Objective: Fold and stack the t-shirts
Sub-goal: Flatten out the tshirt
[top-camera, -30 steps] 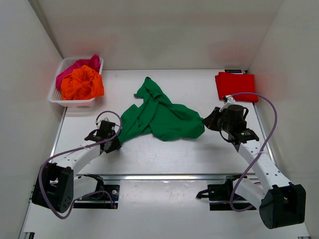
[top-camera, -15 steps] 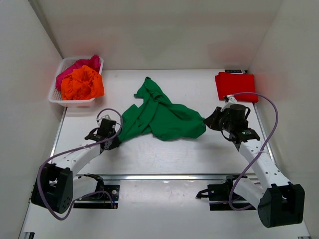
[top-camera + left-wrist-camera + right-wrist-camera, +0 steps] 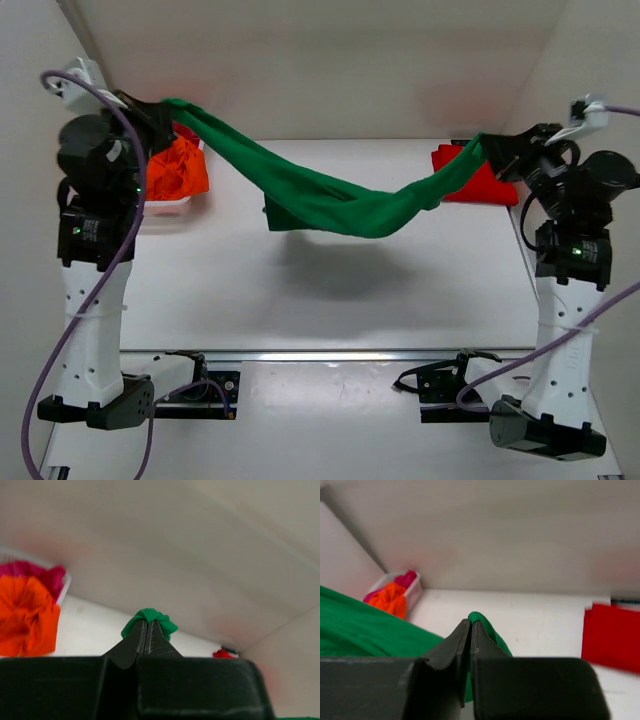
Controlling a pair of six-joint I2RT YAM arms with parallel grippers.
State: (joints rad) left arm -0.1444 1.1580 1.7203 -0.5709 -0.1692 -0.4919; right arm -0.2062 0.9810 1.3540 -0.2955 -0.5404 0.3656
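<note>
Top view: a green t-shirt is held in the air above the surface, strung between both raised arms and sagging in the middle. One end is clamped in the left end effector at upper left, the other in the right end effector at upper right. A shadow is cast on the surface below it. A folded red t-shirt is seen flat on the surface at the far right, partly hidden by the green cloth. An orange t-shirt is bunched in a white basket at the far left, just beside the left arm.

Left wrist view: the jaws are seen pressed together on a small bunch of green cloth at their tips. The orange t-shirt is seen at left with a pink t-shirt behind it, touching it. A bit of red is seen low at right.

Right wrist view: the jaws are closed on a fold of green cloth; more green is spread at lower left. The basket with orange and pink is seen far left, the red t-shirt at right on the surface.
</note>
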